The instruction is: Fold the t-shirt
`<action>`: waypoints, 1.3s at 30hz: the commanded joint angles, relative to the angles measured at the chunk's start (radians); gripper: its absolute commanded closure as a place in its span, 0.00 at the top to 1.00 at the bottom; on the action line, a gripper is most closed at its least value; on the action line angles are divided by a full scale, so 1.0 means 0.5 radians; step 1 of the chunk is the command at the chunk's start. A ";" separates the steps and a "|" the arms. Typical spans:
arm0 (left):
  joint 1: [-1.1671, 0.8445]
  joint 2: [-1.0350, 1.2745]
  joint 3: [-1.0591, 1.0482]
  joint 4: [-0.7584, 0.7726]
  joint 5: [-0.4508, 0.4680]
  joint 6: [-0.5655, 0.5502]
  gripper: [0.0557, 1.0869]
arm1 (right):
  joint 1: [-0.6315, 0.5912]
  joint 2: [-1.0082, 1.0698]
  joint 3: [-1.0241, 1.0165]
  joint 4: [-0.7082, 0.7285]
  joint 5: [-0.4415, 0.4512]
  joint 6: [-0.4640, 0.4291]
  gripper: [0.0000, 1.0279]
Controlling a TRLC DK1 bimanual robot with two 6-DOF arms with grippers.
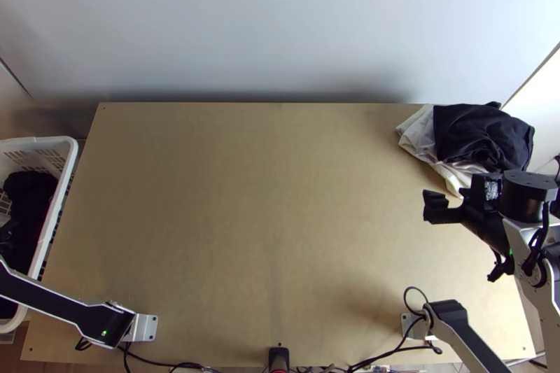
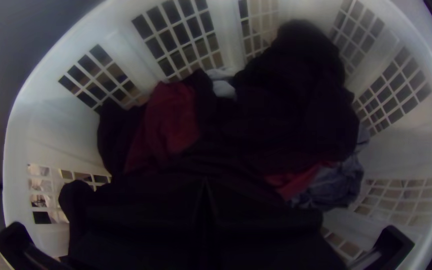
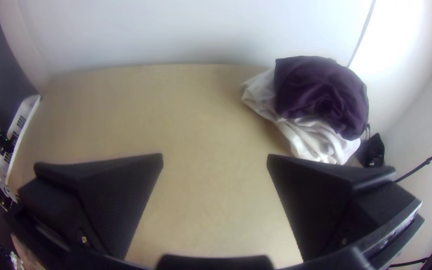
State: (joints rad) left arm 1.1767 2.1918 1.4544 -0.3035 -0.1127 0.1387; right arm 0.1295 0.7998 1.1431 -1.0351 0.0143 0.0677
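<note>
At the left edge in the top view, my left gripper point(image 1: 7, 234) is down inside the white laundry basket point(image 1: 66, 170). In the left wrist view the left gripper point(image 2: 206, 186) has its dark fingers together, over dark clothes point(image 2: 296, 110) and a red piece point(image 2: 168, 125); whether cloth is between them cannot be told. My right gripper point(image 1: 435, 206) hangs over the table's right side, near a bunched heap of dark cloth point(image 1: 479, 135) and white cloth point(image 1: 418, 136). In its wrist view the right gripper point(image 3: 215, 161) is wide open, with bare tabletop between its fingers.
The light wooden table point(image 1: 259, 198) stretches between basket and heap. A pale wall point(image 1: 280, 23) stands behind it. Cables point(image 1: 392, 352) run along the near edge by the arm bases. A grey-blue cloth point(image 2: 338, 182) lies low in the basket.
</note>
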 commanded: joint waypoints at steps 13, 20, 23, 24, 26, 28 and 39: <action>-0.006 0.329 0.230 -0.031 -0.014 0.011 0.74 | -0.014 -0.047 -0.065 -0.053 -0.004 0.009 0.94; -0.006 0.461 0.325 -0.114 -0.020 0.002 0.53 | -0.026 -0.044 -0.074 -0.053 -0.007 0.009 0.94; -0.003 0.467 0.322 -0.114 -0.020 -0.004 0.26 | -0.032 -0.041 -0.080 -0.053 -0.007 0.009 0.94; -0.003 0.467 0.319 -0.114 -0.020 -0.004 0.18 | -0.032 -0.041 -0.080 -0.053 -0.007 0.009 0.94; -0.003 0.467 0.316 -0.114 -0.020 0.002 0.04 | -0.041 -0.035 -0.080 -0.050 -0.007 0.009 0.94; 0.000 0.470 0.316 -0.117 -0.020 0.008 0.04 | -0.044 -0.035 -0.086 -0.044 -0.007 0.009 0.94; -0.009 0.013 0.233 -0.341 0.216 -0.198 0.04 | -0.060 -0.032 -0.102 -0.031 -0.010 0.012 0.94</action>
State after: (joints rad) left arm 1.1751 2.3528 1.6009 -0.4145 -0.0887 0.1059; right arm 0.1040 0.7826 1.0954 -1.0565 0.0101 0.0715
